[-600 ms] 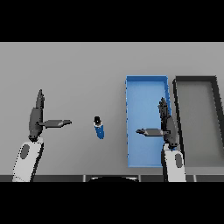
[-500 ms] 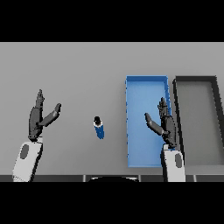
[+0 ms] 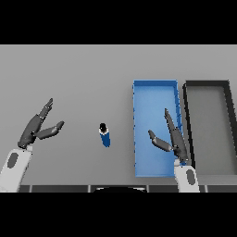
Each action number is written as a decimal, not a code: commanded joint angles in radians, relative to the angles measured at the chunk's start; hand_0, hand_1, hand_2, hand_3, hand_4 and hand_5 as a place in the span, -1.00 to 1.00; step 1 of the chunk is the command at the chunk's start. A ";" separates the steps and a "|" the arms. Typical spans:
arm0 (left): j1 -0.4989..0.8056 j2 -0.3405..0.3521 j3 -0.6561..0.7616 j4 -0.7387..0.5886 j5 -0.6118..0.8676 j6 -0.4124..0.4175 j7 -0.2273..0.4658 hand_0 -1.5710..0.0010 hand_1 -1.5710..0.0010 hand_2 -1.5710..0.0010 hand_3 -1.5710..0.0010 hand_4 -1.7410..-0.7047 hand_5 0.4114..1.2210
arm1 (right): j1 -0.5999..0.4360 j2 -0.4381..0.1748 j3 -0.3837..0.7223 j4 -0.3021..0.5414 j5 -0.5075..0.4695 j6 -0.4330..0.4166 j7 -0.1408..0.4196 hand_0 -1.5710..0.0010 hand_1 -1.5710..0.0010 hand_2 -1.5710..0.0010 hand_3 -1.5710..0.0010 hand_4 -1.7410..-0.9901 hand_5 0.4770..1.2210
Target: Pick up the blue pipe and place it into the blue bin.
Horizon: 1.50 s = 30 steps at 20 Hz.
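Note:
The blue pipe (image 3: 105, 135), a short blue cylinder with a dark cap at its far end, lies on the grey table near the middle. Right of it stands the blue bin (image 3: 155, 92), a long open tray with nothing inside. My right hand (image 3: 173, 137) hovers open over the bin's near right part, fingers straight and thumb spread left. My left hand (image 3: 37, 127) is open at the left, well apart from the pipe, fingers pointing up and right.
A dark grey bin (image 3: 208, 84) of similar size stands right beside the blue bin, at the table's right side. The table's front edge runs just below both forearms.
Both thumbs have swung from sideways toward the fingers. The left hand has tilted right. The right hand has leaned a little left over the bin. The pipe has not moved.

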 commanded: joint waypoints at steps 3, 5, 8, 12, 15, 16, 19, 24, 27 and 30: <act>0.024 0.015 -0.010 -0.037 0.011 -0.027 -0.012 1.00 1.00 1.00 1.00 0.27 -0.52 | 0.000 -0.001 0.004 -0.004 0.025 -0.018 0.027 1.00 1.00 1.00 1.00 0.48 -0.67; 0.027 0.019 -0.031 -0.049 0.012 -0.069 -0.036 1.00 1.00 1.00 1.00 0.26 -0.54 | -0.006 -0.003 0.002 -0.005 0.024 -0.018 0.023 1.00 1.00 1.00 1.00 0.48 -0.68; 0.058 0.031 -0.083 -0.113 0.013 -0.138 -0.049 1.00 1.00 1.00 1.00 0.23 -0.65 | 0.010 -0.004 0.013 0.003 0.029 -0.009 -0.022 1.00 1.00 1.00 1.00 0.45 -0.65; 0.082 -0.004 -0.171 -0.182 -0.016 -0.169 -0.010 1.00 1.00 1.00 1.00 0.12 -0.79 | 0.002 -0.017 0.010 0.003 0.031 -0.003 -0.020 1.00 1.00 1.00 1.00 0.42 -0.64; 0.075 -0.044 -0.222 -0.192 -0.082 -0.149 -0.001 1.00 1.00 1.00 1.00 0.09 -0.84 | 0.018 -0.010 0.014 -0.027 0.023 0.000 -0.010 1.00 1.00 1.00 1.00 0.40 -0.63; 0.074 -0.064 -0.241 -0.187 -0.110 -0.139 -0.006 1.00 1.00 1.00 1.00 0.08 -0.86 | 0.015 -0.007 0.013 -0.016 0.024 -0.002 -0.001 1.00 1.00 1.00 1.00 0.39 -0.62; 0.054 -0.121 -0.273 -0.155 -0.153 -0.118 -0.004 1.00 1.00 1.00 1.00 0.07 -0.87 | 0.033 0.004 0.027 -0.047 0.031 -0.008 0.001 1.00 1.00 1.00 1.00 0.37 -0.61; -0.009 -0.231 -0.301 -0.046 -0.157 -0.122 0.027 1.00 1.00 1.00 1.00 0.06 -0.86 | 0.040 -0.009 0.013 -0.055 0.019 -0.001 0.012 1.00 1.00 1.00 1.00 0.38 -0.62; -0.056 -0.281 -0.313 0.009 -0.171 -0.124 0.031 1.00 1.00 1.00 1.00 0.10 -0.87 | 0.032 -0.002 0.017 -0.057 0.029 -0.010 0.029 1.00 1.00 1.00 1.00 0.42 -0.65; -0.096 -0.317 -0.332 0.073 -0.215 -0.118 0.011 1.00 1.00 1.00 1.00 0.18 -0.87 | 0.031 -0.008 0.008 -0.050 0.024 -0.009 0.022 1.00 1.00 1.00 1.00 0.44 -0.66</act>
